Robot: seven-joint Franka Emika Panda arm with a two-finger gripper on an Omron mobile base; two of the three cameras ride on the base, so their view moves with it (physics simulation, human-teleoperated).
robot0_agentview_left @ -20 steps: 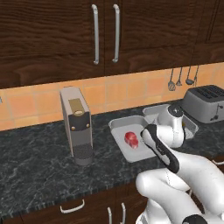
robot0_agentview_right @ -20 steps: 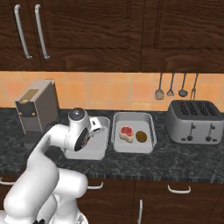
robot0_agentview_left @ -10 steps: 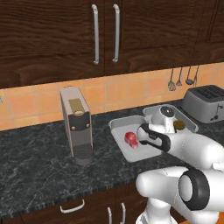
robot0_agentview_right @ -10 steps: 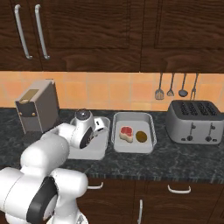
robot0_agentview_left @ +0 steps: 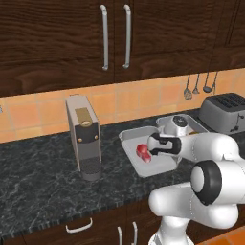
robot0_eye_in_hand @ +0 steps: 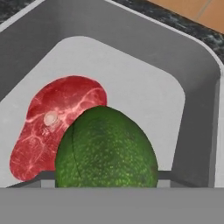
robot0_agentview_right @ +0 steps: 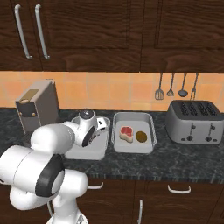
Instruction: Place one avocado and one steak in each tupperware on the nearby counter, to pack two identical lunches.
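My gripper is shut on a dark-green avocado, which sits between the fingertips. Just below it, a red steak lies flat on the floor of a light-grey tupperware. From the left base, my gripper hovers low over that tupperware, right beside its steak. The second tupperware stands to the right on the dark counter. It holds another steak and another avocado. My arm hides most of the first tupperware in the right base view.
A tall grey coffee machine stands left of the trays and a silver toaster to their right. Kitchen utensils hang on the orange tiled wall. Dark cabinets with silver handles hang over the counter.
The arm has swung round, with its forearm now lying low and level from the right. The hand stays over the left tupperware beside the steak, still carrying the avocado.
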